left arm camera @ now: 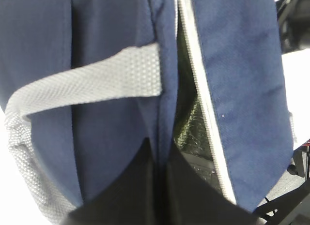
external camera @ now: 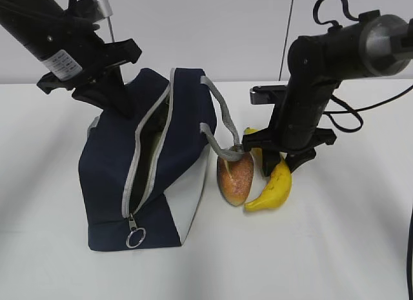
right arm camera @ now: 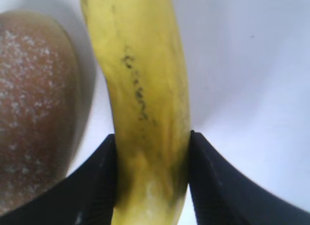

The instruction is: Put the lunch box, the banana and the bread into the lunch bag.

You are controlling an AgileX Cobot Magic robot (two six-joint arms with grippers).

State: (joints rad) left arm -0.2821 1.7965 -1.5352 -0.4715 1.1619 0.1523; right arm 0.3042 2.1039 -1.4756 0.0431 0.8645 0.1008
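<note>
The navy lunch bag (external camera: 110, 177) lies on the white table with its grey zipper open along the top. My left gripper (external camera: 116, 97) is shut on the bag's fabric edge (left arm camera: 162, 118) beside the opening, and the dark foil lining (left arm camera: 191, 123) shows inside. My right gripper (external camera: 274, 159) is shut on the yellow banana (external camera: 271, 187), its fingers (right arm camera: 97, 186) pressing both sides of the banana (right arm camera: 145, 89). The banana rests on the table, right of the bag. The golden-brown bread (external camera: 235, 177) lies on the table near the bag's white side and also shows in the right wrist view (right arm camera: 34, 109). The lunch box is not visible.
The bag's grey webbing handles (external camera: 222, 119) arch over toward the bread, one (left arm camera: 87, 84) crossing the left wrist view. The metal ring pull (external camera: 135, 237) hangs at the bag's near end. Bare white table (external camera: 322, 255) lies in front and to the right.
</note>
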